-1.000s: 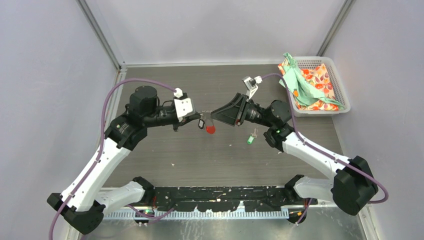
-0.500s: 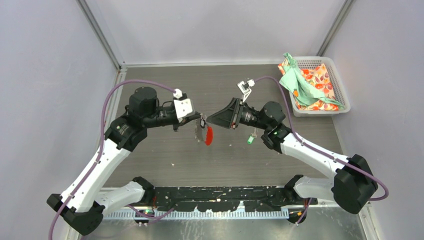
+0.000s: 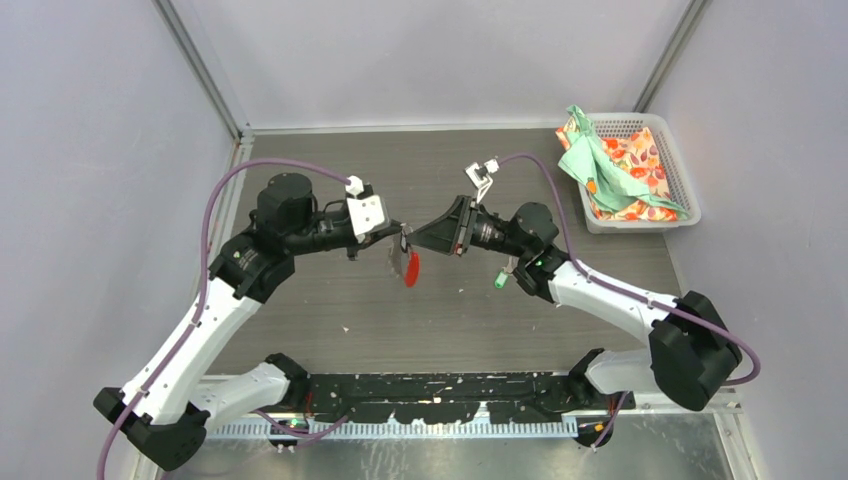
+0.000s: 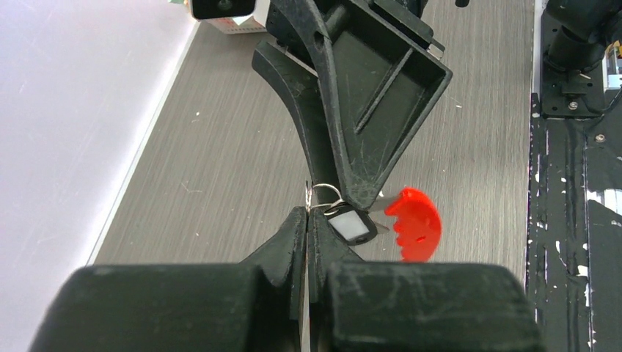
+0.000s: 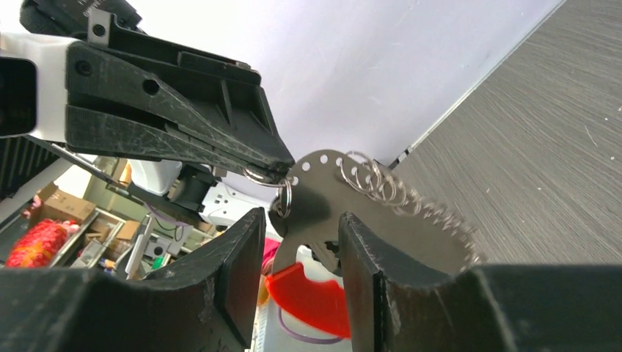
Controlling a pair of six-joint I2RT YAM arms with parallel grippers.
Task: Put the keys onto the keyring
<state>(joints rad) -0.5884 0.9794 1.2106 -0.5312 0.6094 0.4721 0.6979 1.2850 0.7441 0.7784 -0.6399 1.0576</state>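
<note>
**Bench:** Left side?

**Me:** I see the left gripper (image 4: pixel 306 216) closed tight, fingers together, pinching a small wire ring at its tips. That ring links into the keyring (image 5: pixel 330 194), which hangs below those tips, clear of the table (image 3: pixel 400 320). The black key (image 4: pixel 352 226) sits just beside the closed tips, on the side towards the red tab (image 4: pixel 414 224). I cannot tell which ring carries it.

**Bench:** Right side?

**Me:** The right gripper (image 5: pixel 299 216) faces the left one, tip to tip. Its jaws stand apart with the keyring's grey plate beyond their tips. I see a gap at one finger. The other finger looks to be against the plate's edge, so it is not clamped. The red tab hangs below the plate.

**Bench:** Second key?

**Me:** The green key (image 3: pixel 500 281) lies on the table behind the right jaws, beside that arm's wrist, well apart from the keyring. Farther back on the same side is a basket (image 3: pixel 680 170) with cloth (image 3: pixel 605 165) in it.
</note>
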